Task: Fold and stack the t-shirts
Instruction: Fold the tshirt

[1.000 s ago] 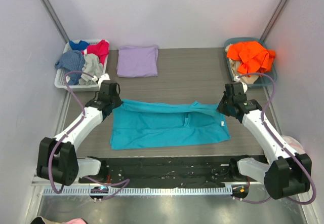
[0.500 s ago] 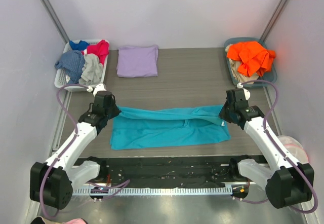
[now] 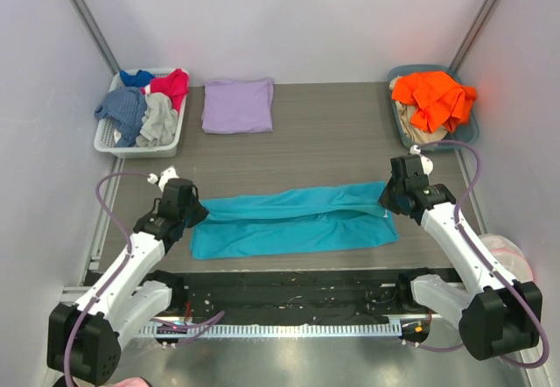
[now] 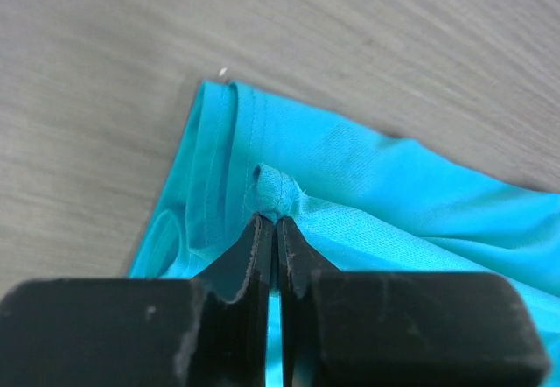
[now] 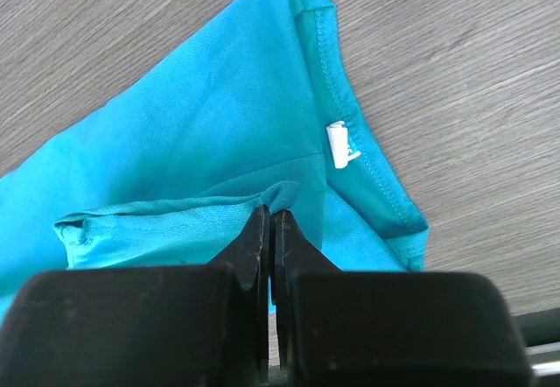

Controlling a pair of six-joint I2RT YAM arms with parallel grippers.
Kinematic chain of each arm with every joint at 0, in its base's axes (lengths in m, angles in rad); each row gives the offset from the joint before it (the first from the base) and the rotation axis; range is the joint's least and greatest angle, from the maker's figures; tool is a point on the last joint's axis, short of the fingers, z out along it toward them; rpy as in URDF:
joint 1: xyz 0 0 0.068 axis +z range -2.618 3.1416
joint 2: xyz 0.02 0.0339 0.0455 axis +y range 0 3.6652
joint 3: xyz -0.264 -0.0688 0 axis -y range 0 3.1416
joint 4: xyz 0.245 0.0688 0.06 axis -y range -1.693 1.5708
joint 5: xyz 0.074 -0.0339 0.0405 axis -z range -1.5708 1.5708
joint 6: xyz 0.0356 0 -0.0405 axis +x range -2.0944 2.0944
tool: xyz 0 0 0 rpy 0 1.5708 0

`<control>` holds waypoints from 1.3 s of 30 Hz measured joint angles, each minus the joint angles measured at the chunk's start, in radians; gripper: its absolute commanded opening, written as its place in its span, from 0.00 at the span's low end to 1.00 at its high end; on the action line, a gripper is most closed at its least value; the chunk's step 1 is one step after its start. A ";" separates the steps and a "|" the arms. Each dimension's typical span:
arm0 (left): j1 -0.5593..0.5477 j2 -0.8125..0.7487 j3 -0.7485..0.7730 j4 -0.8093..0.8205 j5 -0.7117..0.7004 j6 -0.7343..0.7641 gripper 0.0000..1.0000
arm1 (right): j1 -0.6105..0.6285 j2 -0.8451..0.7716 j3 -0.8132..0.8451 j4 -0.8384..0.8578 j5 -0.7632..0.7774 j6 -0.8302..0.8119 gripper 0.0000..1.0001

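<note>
A teal t-shirt (image 3: 293, 221) lies as a long folded band across the near part of the table. At its left end, my left gripper (image 3: 194, 214) (image 4: 269, 221) is shut on a small bunch of its cloth (image 4: 278, 190). My right gripper (image 3: 388, 199) (image 5: 269, 212) is shut on a pinch of the top layer at the right end, beside the white neck label (image 5: 341, 144). The lavender t-shirt (image 3: 237, 105) sits folded in a square at the back left, well away from both grippers.
A white basket (image 3: 109, 142) at the back left holds red, blue and grey garments. A blue-green bin (image 3: 472, 129) at the back right holds an orange garment (image 3: 433, 98). Bare wooden table lies between the two shirts.
Both grippers have drawn the teal shirt's far edge toward the near side, folding it over into a narrower band. The left arm has moved nearer and lower.
</note>
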 measured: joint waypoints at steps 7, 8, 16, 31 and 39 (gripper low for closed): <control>-0.004 -0.123 -0.046 -0.077 -0.029 -0.090 0.35 | 0.000 0.010 -0.002 0.000 0.000 0.002 0.04; -0.004 -0.135 -0.046 -0.085 -0.035 -0.099 0.39 | 0.000 0.013 -0.003 -0.002 0.000 0.002 0.05; -0.004 -0.179 -0.039 -0.143 -0.054 -0.117 0.38 | 0.000 0.015 -0.039 -0.015 -0.003 0.024 0.38; -0.004 -0.153 -0.002 -0.153 -0.046 -0.069 0.42 | 0.000 0.047 0.002 -0.031 -0.006 0.027 0.64; -0.006 0.048 0.074 -0.048 0.009 0.021 0.51 | 0.055 0.259 0.120 0.099 -0.084 -0.063 0.64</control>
